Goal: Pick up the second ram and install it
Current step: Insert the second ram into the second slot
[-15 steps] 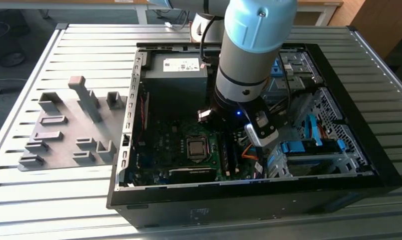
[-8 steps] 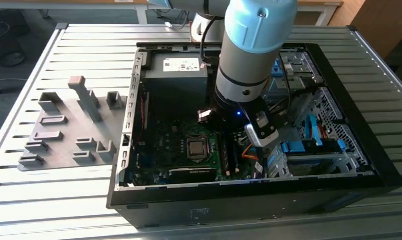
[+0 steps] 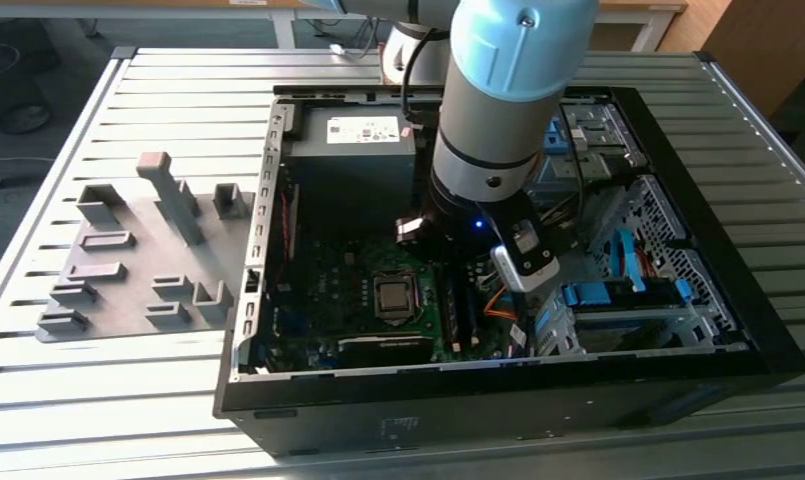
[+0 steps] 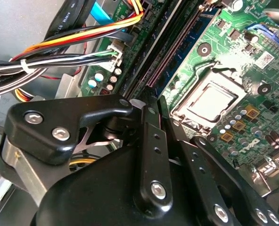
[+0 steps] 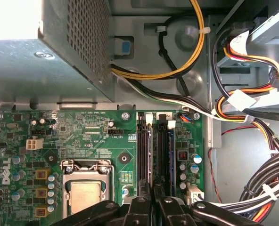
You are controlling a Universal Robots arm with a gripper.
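Note:
My gripper point(image 3: 466, 288) is down inside the open computer case point(image 3: 722, 345), over the memory slots point(image 5: 144, 155) to the right of the processor socket point(image 5: 85, 193). In both wrist views the black fingers point(image 4: 151, 141) are drawn close together. The second ram point(image 5: 153, 160) is seen edge-on as a thin dark strip running away from my gripper point(image 5: 153, 188) along the slot line. The gripper point(image 4: 152, 101) is shut on it. I cannot tell how deep it sits. A bluish stick point(image 5: 170, 153) stands in the neighbouring slot.
Cable bundles point(image 5: 252, 117) hang close beside the slots. The power supply point(image 3: 355, 135) sits in the case's far left corner and drive bays point(image 3: 629, 290) line the exterior view's right. A grey holder plate with blocks point(image 3: 135, 250) lies on the slatted table point(image 3: 55, 380), at the exterior view's left.

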